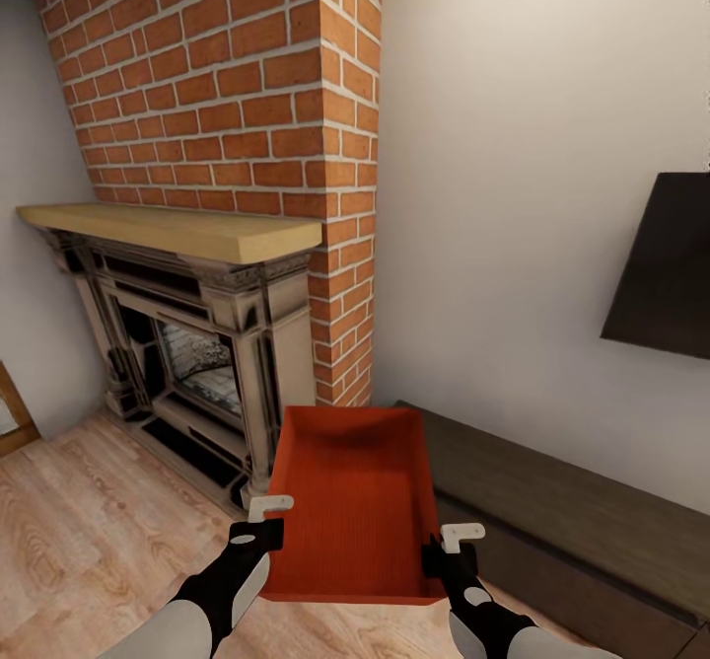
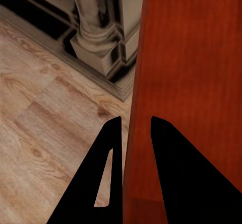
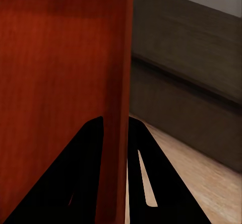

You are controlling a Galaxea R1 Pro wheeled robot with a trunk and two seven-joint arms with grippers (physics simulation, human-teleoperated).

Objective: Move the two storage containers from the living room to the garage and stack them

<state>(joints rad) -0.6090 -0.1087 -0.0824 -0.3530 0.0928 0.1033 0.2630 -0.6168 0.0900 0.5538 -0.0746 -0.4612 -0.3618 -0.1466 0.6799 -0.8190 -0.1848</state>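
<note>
Head view showed, at far left, the brick fireplace (image 1: 212, 245) with its pale wood mantel (image 1: 177, 230) and dark carved surround, standing on the light wood-plank floor (image 1: 89, 531) of the living room. In front of its right-hand column the storage container (image 1: 355, 501) hung in the air between both arms, open side up and roughly level, its far end toward the wall. The left gripper (image 1: 264, 526) pinched the container's left wall near the near corner; in the left wrist view its jaws straddled that thin wall (image 2: 135, 133), one finger outside, one inside. The right gripper (image 1: 449, 546) held the opposite wall the same way, and the right wrist view showed the wall (image 3: 117, 133) caught between its fingers. Further right ran the long low bench (image 1: 572, 511), its near edge just beside the tray, and above it the black wall screen (image 1: 666, 264).

The step in hand looked like carrying the tray out toward the garage. Doing it well would mean keeping both pinches even so the tray stays level, and turning the base clear of the bench's edge and the fireplace column.
</note>
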